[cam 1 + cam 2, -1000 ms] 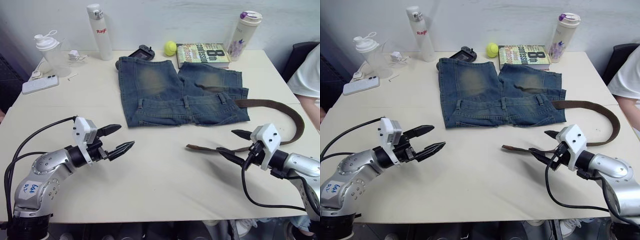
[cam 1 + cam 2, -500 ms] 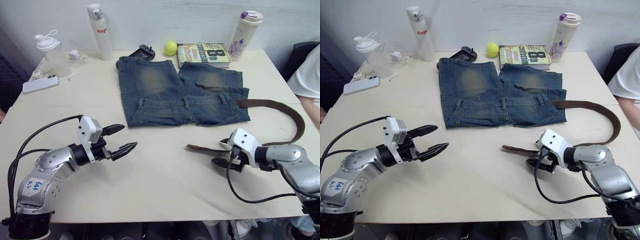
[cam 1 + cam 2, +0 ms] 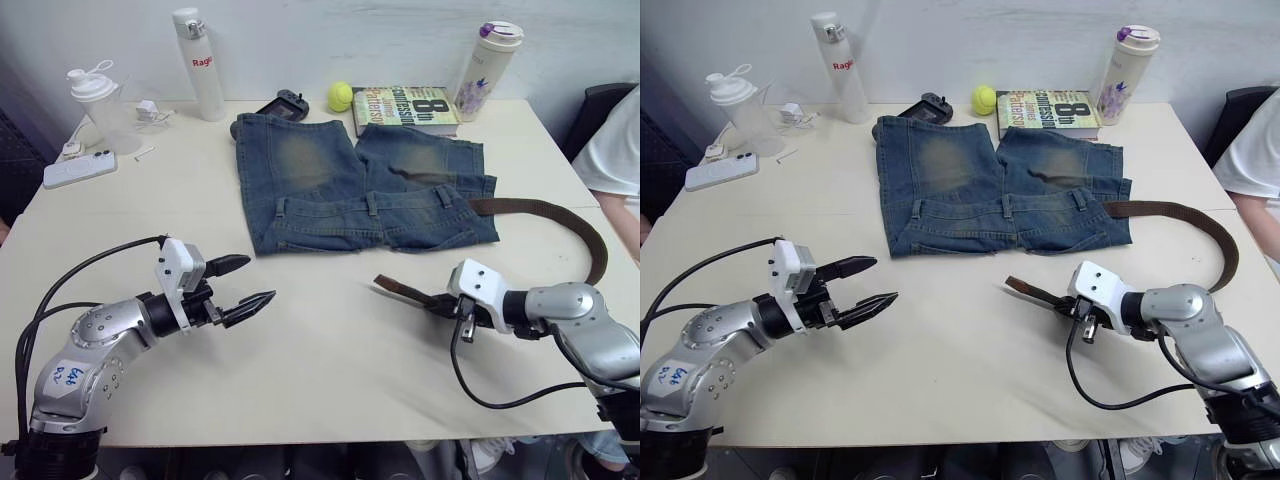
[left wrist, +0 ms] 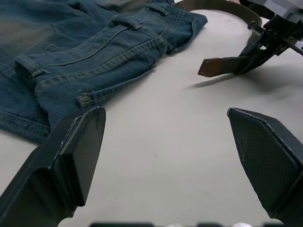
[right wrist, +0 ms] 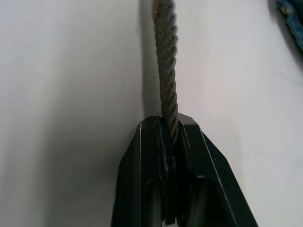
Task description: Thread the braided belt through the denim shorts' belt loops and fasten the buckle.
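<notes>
The denim shorts (image 3: 365, 180) lie flat at the table's far middle, waistband toward me, with belt loops (image 3: 372, 204) upright along it. The braided belt (image 3: 560, 215) curves from the shorts' right edge round to the right and back toward me. My right gripper (image 3: 445, 305) is shut on the strap near its free tip (image 3: 395, 288), which is raised a little off the table. In the right wrist view the woven strap (image 5: 165, 71) runs out from between the closed fingers (image 5: 137, 179). My left gripper (image 3: 258, 280) hovers open at the front left, apart from the shorts. The buckle is hidden.
Along the far edge stand a white bottle (image 3: 200, 65), a shaker (image 3: 100, 100), a tennis ball (image 3: 341, 96), a book (image 3: 405, 108) and a tumbler (image 3: 488, 70). A phone (image 3: 80, 170) lies far left. A person's sleeve (image 3: 615, 150) is at the right edge.
My right gripper went from open to shut on the belt's free end, and the tip now lifts off the table. The left arm shifted only slightly.
</notes>
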{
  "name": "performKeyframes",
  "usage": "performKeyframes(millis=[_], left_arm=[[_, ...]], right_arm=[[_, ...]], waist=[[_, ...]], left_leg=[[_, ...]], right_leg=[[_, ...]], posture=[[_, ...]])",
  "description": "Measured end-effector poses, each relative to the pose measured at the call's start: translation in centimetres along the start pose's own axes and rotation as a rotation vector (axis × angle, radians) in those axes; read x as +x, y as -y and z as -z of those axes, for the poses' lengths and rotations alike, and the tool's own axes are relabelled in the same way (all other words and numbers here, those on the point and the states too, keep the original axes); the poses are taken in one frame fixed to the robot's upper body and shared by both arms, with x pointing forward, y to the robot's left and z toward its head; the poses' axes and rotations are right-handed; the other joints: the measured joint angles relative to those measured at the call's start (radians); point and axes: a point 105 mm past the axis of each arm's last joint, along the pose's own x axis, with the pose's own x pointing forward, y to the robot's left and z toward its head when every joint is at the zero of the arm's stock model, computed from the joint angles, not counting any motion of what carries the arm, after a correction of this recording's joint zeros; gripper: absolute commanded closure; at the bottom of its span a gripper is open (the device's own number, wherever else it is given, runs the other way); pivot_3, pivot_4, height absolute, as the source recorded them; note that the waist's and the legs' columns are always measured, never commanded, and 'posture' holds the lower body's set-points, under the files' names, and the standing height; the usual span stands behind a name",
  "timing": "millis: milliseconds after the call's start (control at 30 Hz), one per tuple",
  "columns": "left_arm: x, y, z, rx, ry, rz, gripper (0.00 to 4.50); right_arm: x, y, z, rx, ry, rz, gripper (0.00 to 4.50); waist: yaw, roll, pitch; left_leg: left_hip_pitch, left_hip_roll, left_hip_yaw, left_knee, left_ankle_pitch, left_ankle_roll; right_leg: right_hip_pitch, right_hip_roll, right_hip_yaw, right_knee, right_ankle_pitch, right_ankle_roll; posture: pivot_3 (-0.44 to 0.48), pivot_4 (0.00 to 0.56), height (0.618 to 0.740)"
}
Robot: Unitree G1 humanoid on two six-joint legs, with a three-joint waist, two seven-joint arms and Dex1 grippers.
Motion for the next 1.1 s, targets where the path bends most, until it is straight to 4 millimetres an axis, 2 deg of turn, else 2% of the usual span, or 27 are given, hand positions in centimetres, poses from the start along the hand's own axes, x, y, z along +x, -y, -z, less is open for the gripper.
performKeyframes(millis=[33, 133, 167, 233, 400, 533, 667, 767, 1033, 1100], left_arm=[[0.3, -0.1, -0.4, 0.018, 0.005, 0.027, 0.00], [2.2, -0.2, -1.7, 0.086, 0.004, 0.159, 0.00], [3.0, 0.2, -1.8, 0.105, -0.004, 0.220, 0.00], [4.1, 1.2, -1.7, 0.133, -0.021, 0.320, 0.00], [5.3, 2.6, -0.2, 0.143, -0.072, 0.472, 0.00], [5.9, 2.2, 0.3, 0.163, -0.092, 0.491, 0.00], [6.3, 2.2, -0.1, 0.175, -0.077, 0.505, 0.00], [6.7, 2.3, 0.3, 0.159, -0.077, 0.510, 0.79], [7.2, 2.9, 0.4, 0.146, -0.063, 0.539, 4.42], [7.1, 2.9, 0.4, 0.146, -0.065, 0.541, 4.47]], right_arm=[[0.1, -0.3, -0.5, -0.016, 0.013, -0.017, 4.46], [0.7, -1.2, -4.4, -0.117, 0.093, -0.092, 4.46], [1.0, -1.7, -5.9, -0.153, 0.130, -0.116, 4.46], [1.4, -2.7, -7.3, -0.197, 0.146, -0.162, 4.46], [2.1, -3.3, -7.6, -0.196, 0.114, -0.202, 4.46], [2.0, -3.4, -8.1, -0.212, 0.112, -0.203, 4.46], [2.0, -3.5, -8.1, -0.204, 0.105, -0.205, 4.46], [2.0, -3.8, -8.4, -0.205, 0.106, -0.210, 4.50], [2.0, -3.8, -8.3, -0.187, 0.100, -0.211, 4.50], [2.0, -3.8, -8.3, -0.185, 0.100, -0.209, 4.50]], waist=[[0.000, 0.000, 0.000], [0.001, 0.001, 0.000], [0.001, 0.001, 0.000], [0.001, 0.001, 0.000], [0.001, 0.001, 0.000], [0.001, 0.001, 0.000], [0.001, 0.001, 0.000], [0.001, 0.001, 0.000], [0.001, 0.001, 0.000], [0.001, 0.001, 0.000]], left_leg=[[0.000, 0.000, 0.000, 0.000, 0.000, 0.000], [0.000, 0.000, 0.000, 0.000, 0.000, 0.000], [0.000, 0.000, 0.000, 0.000, 0.000, 0.000], [-0.001, 0.000, 0.000, 0.000, 0.000, 0.000], [-0.006, 0.000, -0.001, 0.002, -0.001, 0.000], [-0.008, 0.000, -0.002, 0.007, 0.000, 0.001], [-0.009, 0.000, -0.003, 0.008, 0.000, 0.001], [-0.010, 0.000, -0.004, 0.008, 0.000, 0.001], [-0.011, 0.000, -0.007, 0.012, -0.001, 0.001], [-0.012, 0.000, -0.007, 0.013, -0.001, 0.002]], right_leg=[[0.000, 0.000, 0.000, 0.000, 0.000, 0.000], [0.000, 0.000, 0.000, 0.001, 0.000, 0.000], [0.000, 0.000, 0.000, 0.000, 0.000, 0.000], [0.000, 0.001, -0.001, -0.001, 0.000, 0.000], [-0.003, 0.001, -0.002, 0.000, 0.000, 0.000], [-0.004, 0.001, -0.003, 0.001, 0.000, 0.000], [-0.004, 0.000, -0.004, 0.002, 0.000, 0.000], [-0.004, 0.001, -0.005, 0.004, 0.000, 0.000], [-0.004, 0.001, -0.007, 0.004, 0.000, 0.001], [-0.004, 0.000, -0.007, 0.004, 0.000, 0.000]], posture=[[0.000, 0.150, 0.740], [0.000, 0.150, 0.740], [0.000, 0.150, 0.740], [0.000, 0.150, 0.740], [0.000, 0.150, 0.740], [0.000, 0.150, 0.740], [0.000, 0.150, 0.740], [0.000, 0.150, 0.740], [0.000, 0.150, 0.740], [0.000, 0.150, 0.740]])
